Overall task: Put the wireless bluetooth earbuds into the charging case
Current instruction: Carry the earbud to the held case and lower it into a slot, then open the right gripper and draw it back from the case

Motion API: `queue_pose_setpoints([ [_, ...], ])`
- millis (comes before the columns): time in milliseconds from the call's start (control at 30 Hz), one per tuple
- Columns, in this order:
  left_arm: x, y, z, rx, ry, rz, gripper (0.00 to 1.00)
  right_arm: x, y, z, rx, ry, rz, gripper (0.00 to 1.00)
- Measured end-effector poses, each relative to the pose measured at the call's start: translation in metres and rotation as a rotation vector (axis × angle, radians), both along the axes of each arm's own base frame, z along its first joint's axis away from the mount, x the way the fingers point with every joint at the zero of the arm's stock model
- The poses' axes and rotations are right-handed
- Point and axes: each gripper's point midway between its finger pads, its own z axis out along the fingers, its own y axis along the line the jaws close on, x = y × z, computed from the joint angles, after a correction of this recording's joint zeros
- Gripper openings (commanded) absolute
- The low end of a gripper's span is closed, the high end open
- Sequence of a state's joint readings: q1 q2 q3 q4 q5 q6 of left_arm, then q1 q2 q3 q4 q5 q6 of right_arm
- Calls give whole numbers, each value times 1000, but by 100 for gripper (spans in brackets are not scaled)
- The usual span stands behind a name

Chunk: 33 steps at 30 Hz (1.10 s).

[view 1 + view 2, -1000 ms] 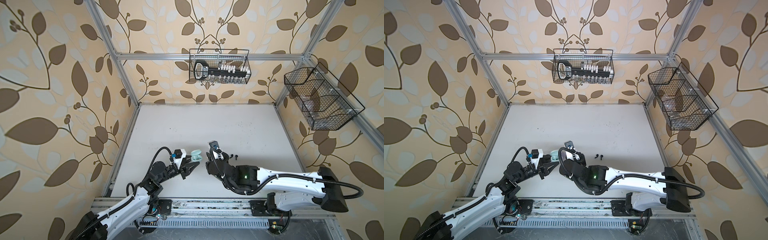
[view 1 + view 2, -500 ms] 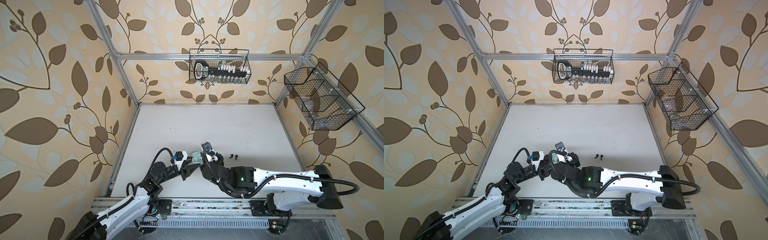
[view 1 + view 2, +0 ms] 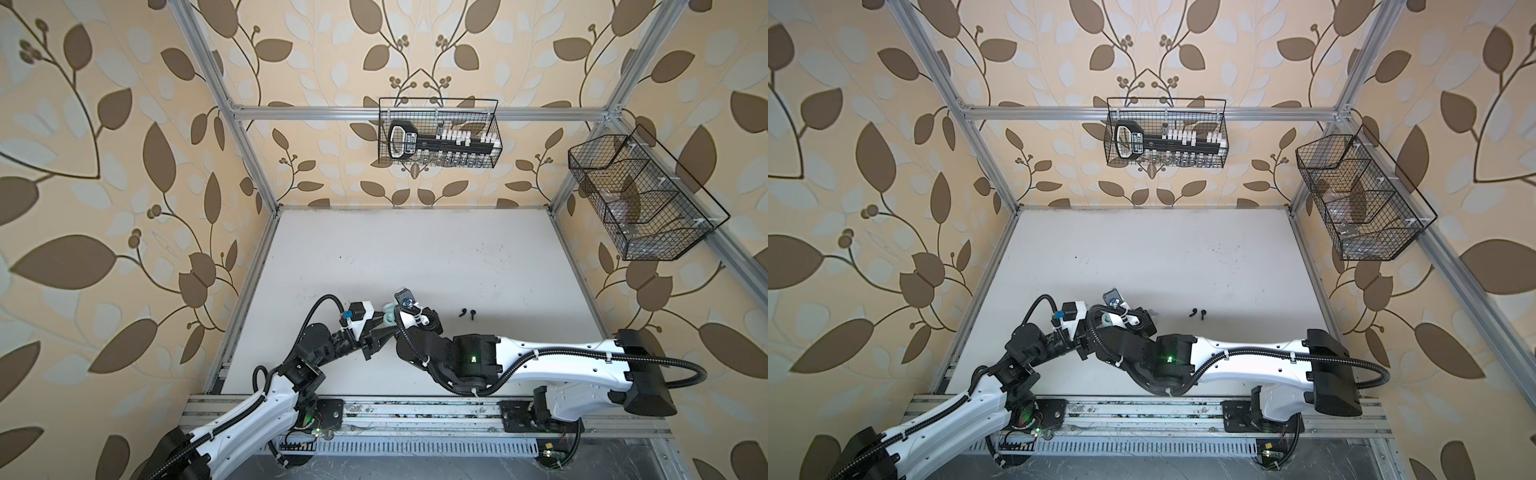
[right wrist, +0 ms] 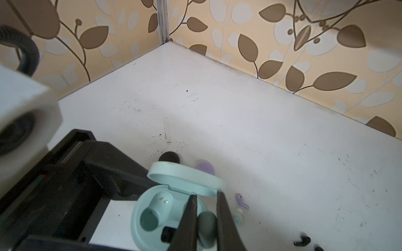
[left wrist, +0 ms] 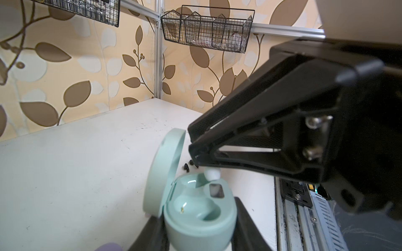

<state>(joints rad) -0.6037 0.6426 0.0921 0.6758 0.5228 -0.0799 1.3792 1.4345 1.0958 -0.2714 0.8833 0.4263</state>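
Since the left gripper [image 5: 195, 219] clamps the open mint case [image 5: 163, 171] steady, the right gripper [image 4: 206, 195], pinched shut on a mint earbud [image 4: 206, 225], can probably just drop it into the socket [image 5: 191, 184] under its tips; a lavender earbud [image 4: 241, 201] waits right beside them.

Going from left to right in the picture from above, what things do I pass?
In a top view: left arm's white wrist camera → mint charging case → two black earbuds → wire basket on the side wall.
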Motion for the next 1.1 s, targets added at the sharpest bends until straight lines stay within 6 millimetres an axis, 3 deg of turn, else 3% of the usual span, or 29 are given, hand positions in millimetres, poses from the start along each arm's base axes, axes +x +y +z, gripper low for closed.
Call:
queue_pose_setpoints([
  [500, -1, 1, -2, 6, 9, -1, 0, 2, 4, -12, -68, -16, 1, 6],
  [900, -2, 1, -1, 5, 6, -2, 0, -3, 11, -8, -28, -5, 25, 31],
  [1100, -2, 1, 7, -11, -32, -2, 0, -10, 13, 4, 37, 21, 62, 36],
])
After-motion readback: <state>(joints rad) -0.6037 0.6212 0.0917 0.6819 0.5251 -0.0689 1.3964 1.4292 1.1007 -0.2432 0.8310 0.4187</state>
